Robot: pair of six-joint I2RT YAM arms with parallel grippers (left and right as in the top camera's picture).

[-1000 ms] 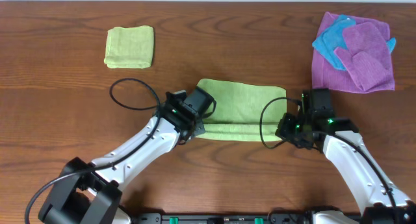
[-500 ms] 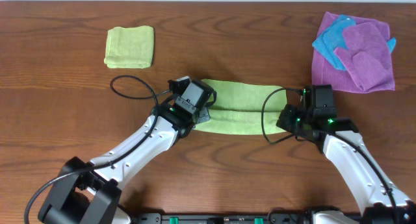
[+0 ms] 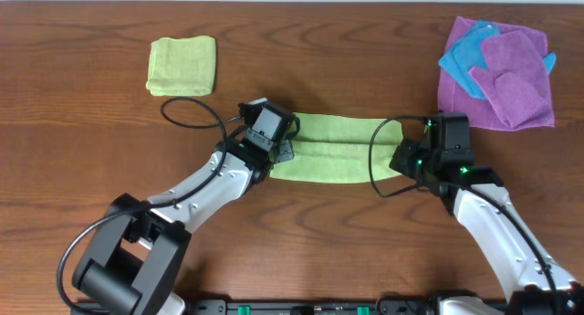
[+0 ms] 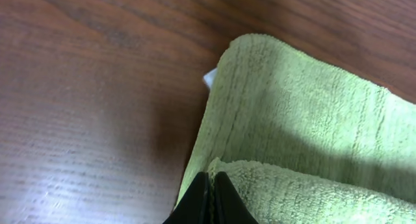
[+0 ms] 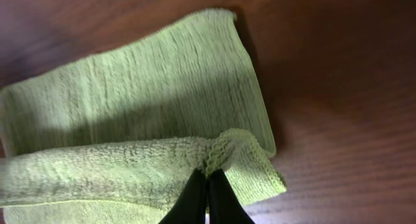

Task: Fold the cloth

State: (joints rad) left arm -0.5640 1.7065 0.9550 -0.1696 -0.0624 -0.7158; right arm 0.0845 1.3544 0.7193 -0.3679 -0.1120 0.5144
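Left gripper: sits just left of centre in the overhead view, clamped tight on the left end of the cloth. Shows at the bottom edge of the left wrist view as two dark fingertips pressed together, pinching a raised fold of the cloth, with a lower layer spread flat toward the upper right of that frame. Small white scrap peeking out beside the cloth's edge, left of centre; cannot tell what it is.

Right gripper: right of centre in the overhead view, likewise closed on the cloth, at its right end. Appears at bottom centre of the right wrist view, fingertips together, nipping a bunched fold of the cloth near its right corner, with the flat layer stretching away to the upper left.

Cloth itself: yellow-green, lying as a long band across the middle of the overhead frame on the brown wooden table, stretched between the two grippers, a lengthwise ridge along it.

Black cable of the left arm looping in the air left of the left gripper.

Upper left of the overhead frame: paler green wad, well apart from the cloth. Upper right: purple cloth with a blue cloth lying on it
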